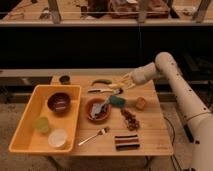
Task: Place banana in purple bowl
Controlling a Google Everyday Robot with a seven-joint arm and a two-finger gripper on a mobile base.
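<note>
The banana (116, 86) is a slim yellow piece above the wooden table (150, 135), just right of a green curved vegetable (101, 82). My gripper (125, 81) reaches in from the right and holds the banana's right end. The purple bowl (58, 102) stands in the far part of a yellow tray (22, 125) on the table's left, well to the left of the gripper.
The tray also holds a green cup (42, 124) and a white cup (57, 138). On the table are a terracotta dish (97, 111), a teal block (118, 101), an orange lump (140, 103), a brown cluster (131, 120), a fork (95, 135) and a dark striped piece (126, 142).
</note>
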